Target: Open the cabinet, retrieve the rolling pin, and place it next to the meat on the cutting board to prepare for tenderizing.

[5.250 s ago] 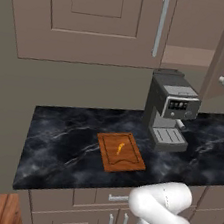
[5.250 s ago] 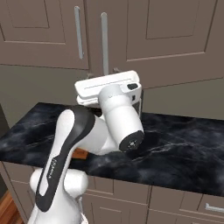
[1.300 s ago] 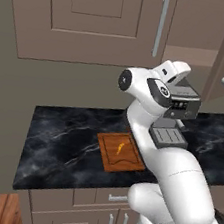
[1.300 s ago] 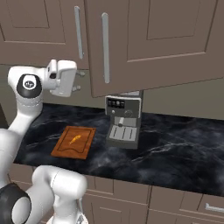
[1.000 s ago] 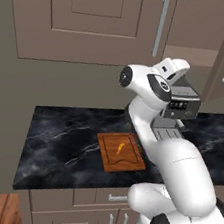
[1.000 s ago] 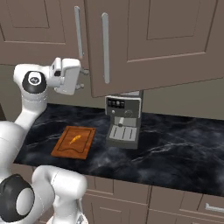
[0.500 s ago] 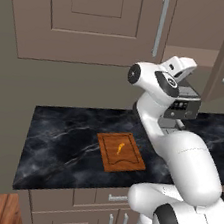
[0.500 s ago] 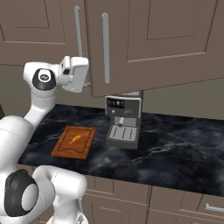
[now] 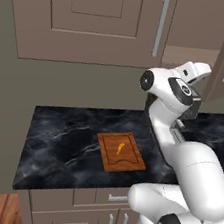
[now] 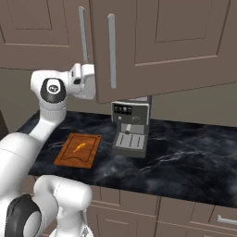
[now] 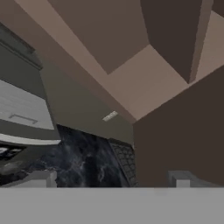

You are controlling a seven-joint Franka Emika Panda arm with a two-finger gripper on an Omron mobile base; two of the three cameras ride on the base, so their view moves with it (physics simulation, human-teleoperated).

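Observation:
The cabinet (image 9: 101,21) hangs above the counter, with long silver handles (image 10: 111,51). Its right door (image 10: 166,41) looks swung out a little from the front. My gripper (image 10: 90,81) is raised above that door's lower edge, reaching in behind its left edge. In the hand view the gripper (image 11: 113,179) is open, its fingertips (image 11: 43,179) wide apart with nothing between them, aimed at brown cabinet panels. The cutting board (image 9: 121,153) lies on the black counter with the meat (image 9: 120,148) on it. The rolling pin is out of view.
A silver coffee machine (image 10: 131,127) stands on the black marble counter (image 10: 185,157) right of the board, directly below my hand. Base cabinets with drawers (image 10: 194,213) run under the counter. A grey wall (image 9: 5,94) closes off the left side.
The hand has risen and moved in toward the gap between the cabinet doors, tilting upward. The jaws stayed open. Board and meat have not moved.

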